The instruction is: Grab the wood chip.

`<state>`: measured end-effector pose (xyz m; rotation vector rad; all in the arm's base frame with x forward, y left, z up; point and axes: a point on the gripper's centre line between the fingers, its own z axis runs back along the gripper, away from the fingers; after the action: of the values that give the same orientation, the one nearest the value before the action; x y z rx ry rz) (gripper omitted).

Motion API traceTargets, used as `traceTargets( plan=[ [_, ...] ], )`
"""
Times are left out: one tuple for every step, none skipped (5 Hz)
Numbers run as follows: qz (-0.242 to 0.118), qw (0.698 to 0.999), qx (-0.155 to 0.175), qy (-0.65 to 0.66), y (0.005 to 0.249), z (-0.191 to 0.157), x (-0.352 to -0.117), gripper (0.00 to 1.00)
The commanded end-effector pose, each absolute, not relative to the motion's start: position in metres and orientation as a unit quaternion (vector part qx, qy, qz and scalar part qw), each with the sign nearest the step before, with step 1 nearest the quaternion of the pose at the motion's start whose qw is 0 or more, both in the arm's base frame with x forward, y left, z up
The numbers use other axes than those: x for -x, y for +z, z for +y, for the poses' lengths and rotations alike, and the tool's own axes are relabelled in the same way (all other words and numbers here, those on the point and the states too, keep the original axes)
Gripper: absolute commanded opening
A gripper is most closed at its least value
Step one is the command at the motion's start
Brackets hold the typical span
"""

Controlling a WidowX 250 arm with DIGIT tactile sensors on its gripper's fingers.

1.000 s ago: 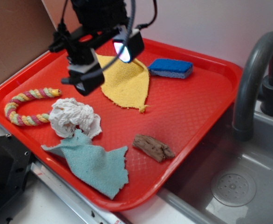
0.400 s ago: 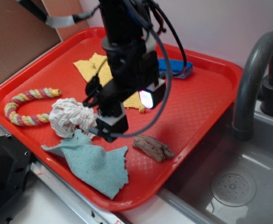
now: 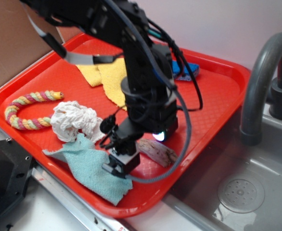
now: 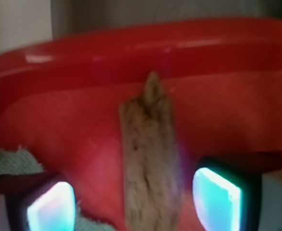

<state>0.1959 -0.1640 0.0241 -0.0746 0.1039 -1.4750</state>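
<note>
Wood chip (image 4: 148,159) apparently untouched between parted fingers (image 4: 217,197)

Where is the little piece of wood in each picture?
Exterior: the wood chip lies near the tray's front edge, partly hidden behind the end effector.
Wrist: the wood chip stands lengthwise at centre, between the two glowing fingertips.
Shared landmark: the red tray, under the chip in both.

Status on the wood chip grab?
Gripper open, low over the red plastic tray. Rough brown wood chip between the fingers, not gripped. Teal cloth beside one finger, not blocking.
</note>
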Motion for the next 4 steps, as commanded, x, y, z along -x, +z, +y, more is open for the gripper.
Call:
traceTargets(
  plan=[
    [0.062,0.752,-0.003,-0.656,0.001,-0.181,-0.182,0.87],
    [0.072,0.750,-0.026,-0.657,-0.010,-0.183,-0.177,0.00],
    [0.079,0.743,-0.032,-0.664,-0.016,-0.185,-0.171,0.00],
    [0.082,0.748,-0.046,-0.657,-0.016,-0.183,-0.172,0.00]
  ],
)
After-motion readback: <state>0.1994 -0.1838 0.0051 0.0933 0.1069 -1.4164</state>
